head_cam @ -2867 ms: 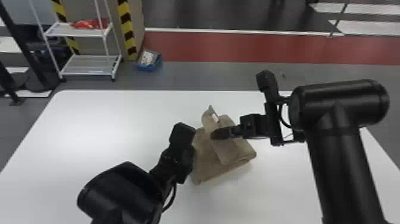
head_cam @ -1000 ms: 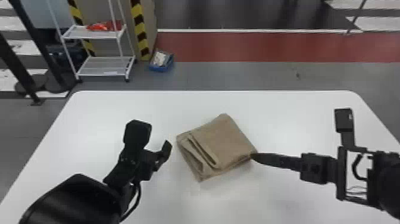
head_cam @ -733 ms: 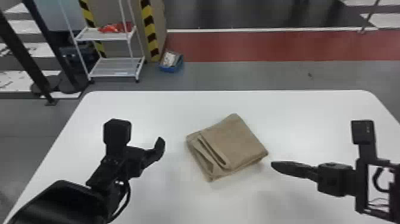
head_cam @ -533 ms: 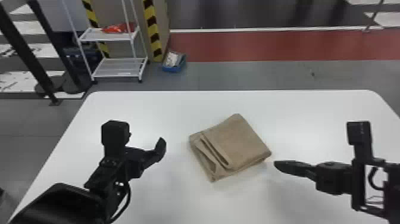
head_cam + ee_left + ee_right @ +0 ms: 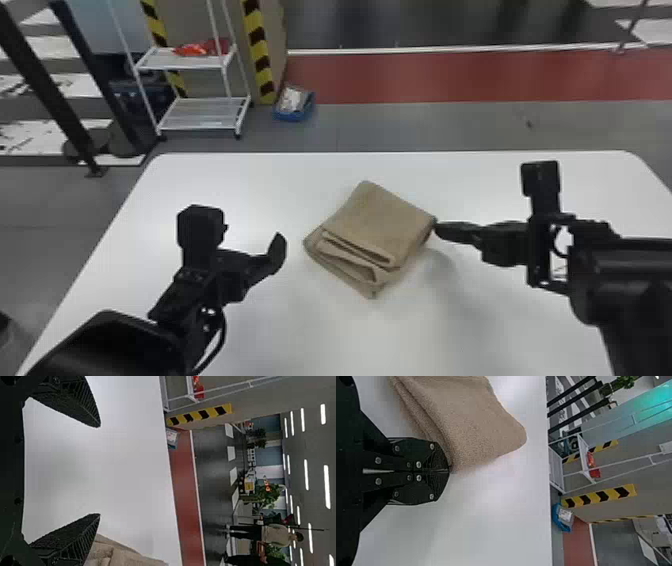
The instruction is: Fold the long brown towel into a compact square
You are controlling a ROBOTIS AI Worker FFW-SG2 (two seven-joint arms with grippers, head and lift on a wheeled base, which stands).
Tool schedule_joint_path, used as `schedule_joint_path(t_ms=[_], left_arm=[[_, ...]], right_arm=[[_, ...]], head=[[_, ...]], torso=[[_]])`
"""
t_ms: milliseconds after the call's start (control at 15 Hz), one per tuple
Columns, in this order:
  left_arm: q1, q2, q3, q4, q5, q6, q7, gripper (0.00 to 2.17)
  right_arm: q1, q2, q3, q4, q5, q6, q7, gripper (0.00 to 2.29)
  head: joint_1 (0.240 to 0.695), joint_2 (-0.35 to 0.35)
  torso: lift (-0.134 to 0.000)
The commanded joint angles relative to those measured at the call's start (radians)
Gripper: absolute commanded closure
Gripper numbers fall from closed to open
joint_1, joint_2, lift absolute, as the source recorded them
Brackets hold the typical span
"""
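Roughly square — nubby brown towel.

The head camera looks down on the table (wrist views, closer, share it).

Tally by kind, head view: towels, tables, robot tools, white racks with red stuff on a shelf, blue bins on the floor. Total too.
Towel: 1
Table: 1
Tools: 2, the left tool and the right tool
White rack: 1
Blue bin: 1
Total: 6
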Motion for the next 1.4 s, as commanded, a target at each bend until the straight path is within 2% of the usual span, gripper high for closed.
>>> schedule_joint_path(t_ms=[0, 133, 267, 333, 533, 600, 800, 867, 933, 1000, 1067, 1133, 1333], left_arm=[[-0.004, 0.0, -0.006, 0.006, 0.0, -0.003, 0.001, 0.09], [-0.016, -0.002, -0.01, 0.02, 0.0, -0.006, 0.0, 0.09], [-0.023, 0.0, -0.015, 0.032, 0.0, -0.018, -0.005, 0.09], [-0.027, -0.002, -0.015, 0.037, 0.005, -0.021, -0.006, 0.09], [-0.052, -0.002, -0.015, 0.072, 0.034, -0.049, -0.022, 0.09], [-0.059, -0.003, -0.015, 0.089, 0.043, -0.08, -0.029, 0.08], [-0.082, -0.003, -0.017, 0.138, 0.079, -0.12, -0.037, 0.12], [-0.087, -0.005, -0.02, 0.146, 0.079, -0.12, -0.059, 0.36], [-0.092, -0.003, -0.026, 0.155, 0.08, -0.12, -0.086, 0.84], [-0.092, -0.005, -0.027, 0.169, 0.085, -0.12, -0.106, 1.42], [-0.092, -0.005, -0.032, 0.178, 0.082, -0.117, -0.106, 1.77], [-0.092, 0.0, -0.044, 0.187, 0.074, -0.12, -0.118, 1.89], [-0.087, 0.0, -0.072, 0.208, -0.012, -0.126, -0.14, 1.89]], right_arm=[[-0.078, 0.015, 0.001, 0.089, -0.01, -0.059, -0.009, 2.11], [-0.051, 0.015, -0.018, 0.092, -0.027, -0.127, -0.018, 2.11], [0.006, 0.015, -0.064, 0.054, -0.067, -0.133, 0.016, 2.1], [0.049, 0.011, -0.108, -0.005, -0.096, -0.121, 0.043, 2.1], [0.196, -0.076, -0.265, -0.176, -0.182, -0.093, 0.059, 2.1], [0.244, -0.092, -0.337, -0.218, -0.191, -0.099, 0.065, 2.1], [0.296, -0.121, -0.518, -0.218, -0.226, -0.084, 0.108, 2.1], [0.317, -0.122, -0.555, -0.219, -0.243, -0.084, 0.123, 2.1], [0.34, -0.122, -0.588, -0.233, -0.265, -0.084, 0.132, 2.1], [0.366, -0.122, -0.616, -0.247, -0.297, -0.084, 0.139, 2.1], [0.383, -0.121, -0.642, -0.259, -0.324, -0.084, 0.142, 2.1], [0.394, -0.121, -0.663, -0.262, -0.352, -0.084, 0.152, 2.1], [0.422, -0.112, -0.702, -0.292, -0.403, -0.072, 0.162, 2.1]], head=[[0.695, 0.094], [0.695, 0.098], [0.695, 0.096], [0.695, 0.09], [0.695, 0.064], [0.695, 0.012], [0.695, -0.093], [0.695, -0.122], [0.695, -0.154], [0.695, -0.202], [0.695, -0.224], [0.695, -0.241], [0.695, -0.283]], torso=[[-0.125], [-0.125], [-0.125], [-0.125], [-0.125], [-0.125], [-0.125], [-0.125], [-0.125], [-0.125], [-0.125], [-0.125], [-0.125]])
